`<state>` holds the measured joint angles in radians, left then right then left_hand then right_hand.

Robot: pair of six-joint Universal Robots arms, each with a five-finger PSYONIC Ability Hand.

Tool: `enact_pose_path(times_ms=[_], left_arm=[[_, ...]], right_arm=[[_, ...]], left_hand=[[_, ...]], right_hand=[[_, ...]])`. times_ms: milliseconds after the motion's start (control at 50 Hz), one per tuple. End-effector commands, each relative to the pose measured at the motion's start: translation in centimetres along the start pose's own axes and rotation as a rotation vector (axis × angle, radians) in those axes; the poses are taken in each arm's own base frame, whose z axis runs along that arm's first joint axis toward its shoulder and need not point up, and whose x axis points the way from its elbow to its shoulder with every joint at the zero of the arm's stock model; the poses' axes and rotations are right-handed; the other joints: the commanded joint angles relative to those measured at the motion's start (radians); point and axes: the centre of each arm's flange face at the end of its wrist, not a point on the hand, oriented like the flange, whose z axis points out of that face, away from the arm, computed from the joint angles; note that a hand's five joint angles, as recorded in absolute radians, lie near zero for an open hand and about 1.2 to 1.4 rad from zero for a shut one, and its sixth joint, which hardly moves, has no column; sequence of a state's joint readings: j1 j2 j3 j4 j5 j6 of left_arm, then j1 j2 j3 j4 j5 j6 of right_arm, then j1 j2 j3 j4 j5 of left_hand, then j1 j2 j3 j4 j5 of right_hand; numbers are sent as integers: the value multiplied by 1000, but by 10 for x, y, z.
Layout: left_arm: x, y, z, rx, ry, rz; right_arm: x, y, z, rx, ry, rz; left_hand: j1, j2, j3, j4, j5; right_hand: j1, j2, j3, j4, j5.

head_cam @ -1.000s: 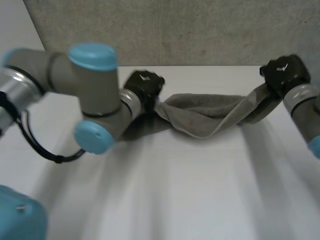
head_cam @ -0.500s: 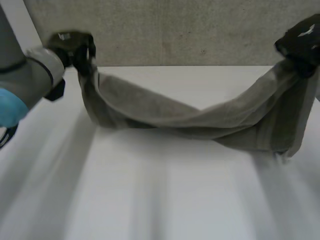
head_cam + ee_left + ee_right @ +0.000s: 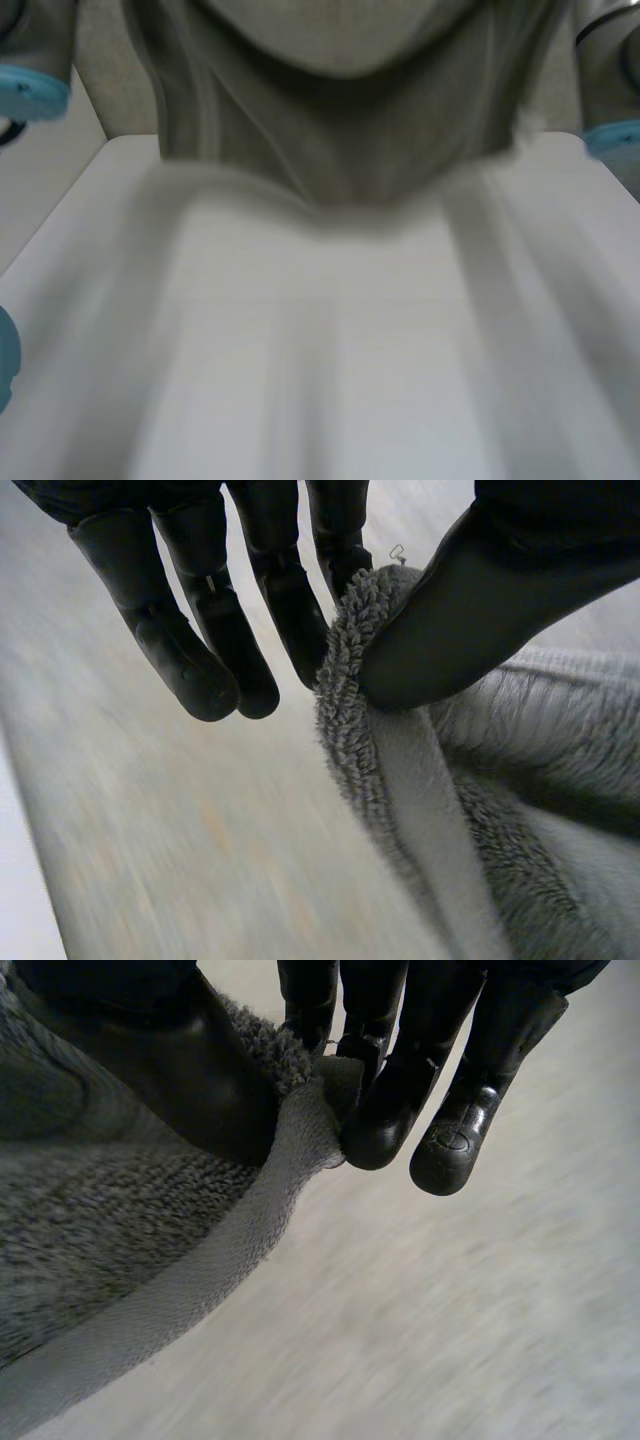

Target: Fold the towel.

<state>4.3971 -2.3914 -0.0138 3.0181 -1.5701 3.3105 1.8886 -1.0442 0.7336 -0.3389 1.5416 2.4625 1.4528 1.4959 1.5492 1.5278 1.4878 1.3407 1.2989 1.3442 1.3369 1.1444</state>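
Towel hanging spread over far part of table. Left hand pinching one top corner between thumb and fingers; right hand pinching the other. Step: likely spreading for fold. Next: lowering towel evenly, keeping both pinches.

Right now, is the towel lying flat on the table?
No: the grey towel hangs down in loose folds from above the far side of the white table.

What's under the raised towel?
Bare white table lies below the towel. The hanging cloth hides the far middle of the table behind it.
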Motion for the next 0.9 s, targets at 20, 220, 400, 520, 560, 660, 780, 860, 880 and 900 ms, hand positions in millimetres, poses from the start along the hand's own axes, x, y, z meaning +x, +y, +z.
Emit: enact_pose_path(times_ms=[20,220,400,520,560,660,780,860,880,900], left_arm=[[-12,-5,2,3,-16,-131],[15,151,-80,-649,109,-155],[26,226,-163,-875,163,-116],[27,222,-186,-888,215,-34],[27,208,-192,-876,244,-32],[19,182,-193,-831,273,-50],[8,164,-197,-788,272,-40],[-5,164,-197,-769,238,-17],[-14,168,-197,-767,221,9],[-22,173,-199,-767,212,47]], right_arm=[[10,-10,-15,33,-85,71],[-64,56,-85,-299,-485,68],[-111,117,-154,-509,-698,-40],[-115,125,-173,-562,-735,-33],[-110,120,-175,-569,-734,-32],[-91,97,-172,-550,-706,-27],[-74,76,-180,-584,-681,51],[-64,72,-184,-616,-660,94],[-59,75,-186,-633,-649,104],[-56,76,-188,-638,-646,109]], left_hand=[[-57,-100,-153,-132,-266],[-57,-100,-153,-132,-266],[-57,-100,-153,-132,-266],[-57,-100,-153,-132,-266],[-57,-100,-153,-132,-266],[-57,-100,-153,-132,-266],[-57,-100,-153,-132,-266],[-57,-100,-153,-132,-266],[-57,-100,-153,-132,-266],[-57,-100,-153,-132,-266]], right_hand=[[56,97,52,59,77],[56,97,52,59,77],[56,97,52,59,77],[56,97,52,59,77],[56,97,52,59,77],[56,97,52,59,77],[56,97,52,59,77],[56,97,52,59,77],[56,97,52,59,77],[56,97,52,59,77]])
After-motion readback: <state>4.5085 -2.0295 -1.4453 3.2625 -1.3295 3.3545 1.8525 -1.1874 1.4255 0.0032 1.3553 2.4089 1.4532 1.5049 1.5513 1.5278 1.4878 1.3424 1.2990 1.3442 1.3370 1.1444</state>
